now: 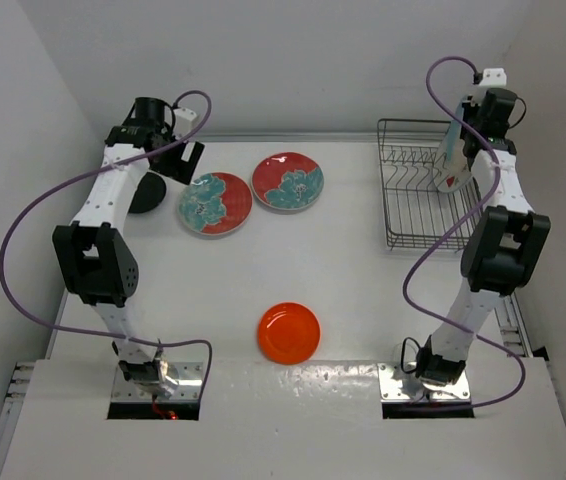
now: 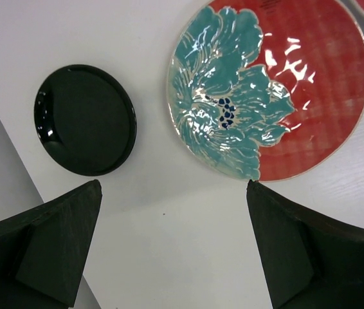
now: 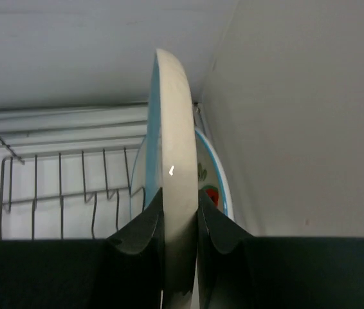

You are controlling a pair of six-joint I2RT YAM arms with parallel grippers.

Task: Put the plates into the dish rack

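Plates are split between rack and counter: the cream-and-light-blue plate (image 3: 177,161) stands on edge, pinched at its rim between the nearly closed fingers of the right claw (image 3: 181,215), over the dish rack (image 1: 413,200). The watermelon plate (image 3: 213,187) stands in the rack just beyond that claw, very close to the held plate, and whether the two touch cannot be told. Lowering could likely knock the rims together, or set the plate on top of a divider rather than between two, since the wire uprights lie to the claw's left and beyond it. The narrow rim pinch could also let the plate swing or slip. A wall rises close on the right, so there is little room to shift that way. The left claw (image 2: 173,187) hovers fully spread and empty above the counter (image 1: 363,290), with the black plate (image 2: 85,119) ahead to its left and a floral plate (image 2: 265,90) ahead to its right. Either finger could shove a flat plate instead of catching it. The second floral plate (image 1: 289,182) lies just beyond, and the orange plate (image 1: 289,332) sits well apart.
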